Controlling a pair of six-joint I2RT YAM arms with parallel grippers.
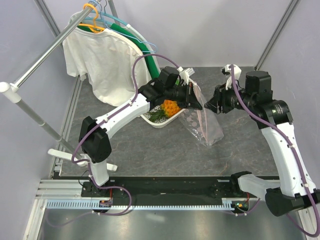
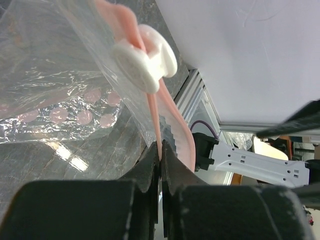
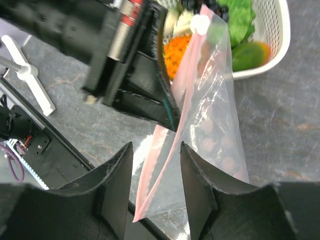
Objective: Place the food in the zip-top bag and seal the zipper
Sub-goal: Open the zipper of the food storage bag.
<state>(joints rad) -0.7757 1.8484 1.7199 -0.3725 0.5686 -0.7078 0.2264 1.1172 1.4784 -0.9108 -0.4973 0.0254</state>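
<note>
Bag (image 1: 207, 127) hung for loading.
Left gripper (image 2: 160, 157) clamped on zipper (image 2: 176, 128), holding mouth up; right gripper (image 3: 155, 167) apart, zipper's 3 o'clock.

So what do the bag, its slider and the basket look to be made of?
The zip-top bag is thin clear plastic film, glossy: it crinkles and glints. The slider looks like matte white moulded plastic. The basket seems rigid white plastic, with a moulded lattice wall.
</note>
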